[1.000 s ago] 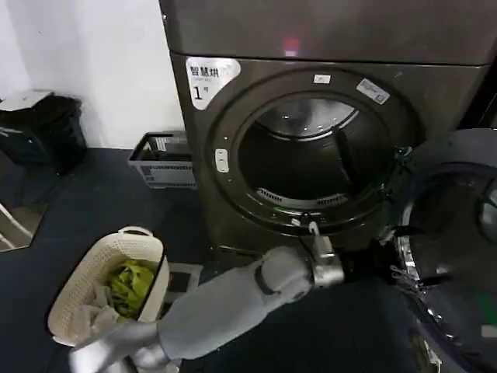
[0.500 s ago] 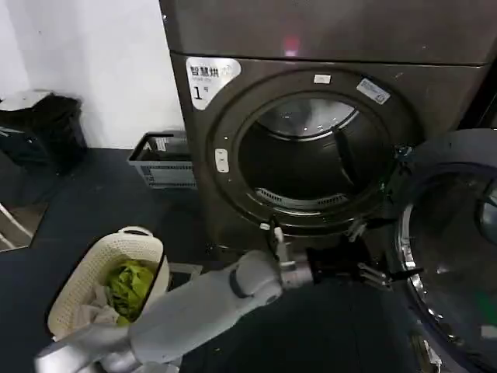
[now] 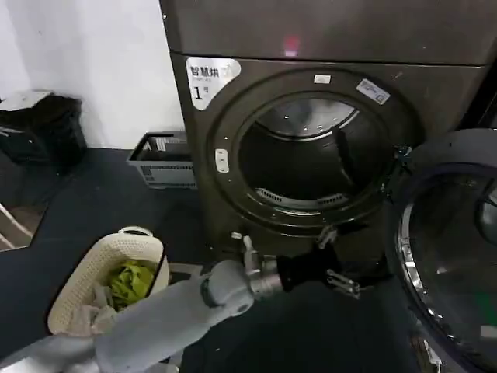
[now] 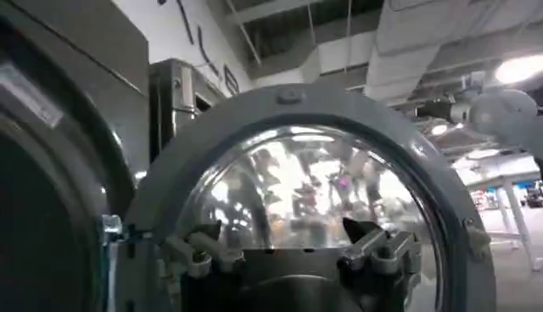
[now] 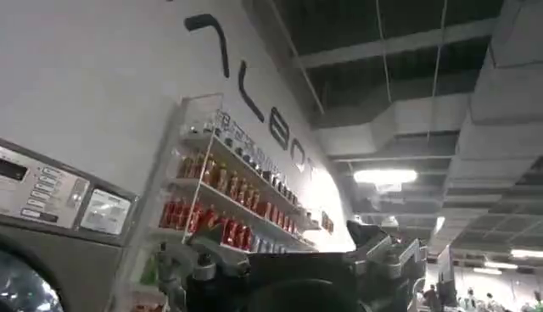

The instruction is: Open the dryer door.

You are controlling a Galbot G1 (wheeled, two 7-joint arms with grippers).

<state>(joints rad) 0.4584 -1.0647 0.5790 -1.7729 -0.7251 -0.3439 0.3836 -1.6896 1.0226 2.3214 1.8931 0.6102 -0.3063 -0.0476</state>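
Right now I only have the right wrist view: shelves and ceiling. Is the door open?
Observer: Yes. The door stands wide open at the right of the dryer, and the drum opening is exposed.
Operator: Where is the left gripper?
Observer: The left gripper is low in front of the dryer, below the opening. It is open, holds nothing and is apart from the door.
Operator: Anything on the floor on the left side?
Observer: A cream basket with green cloth stands left of the left arm. A grey crate is farther back against the wall.
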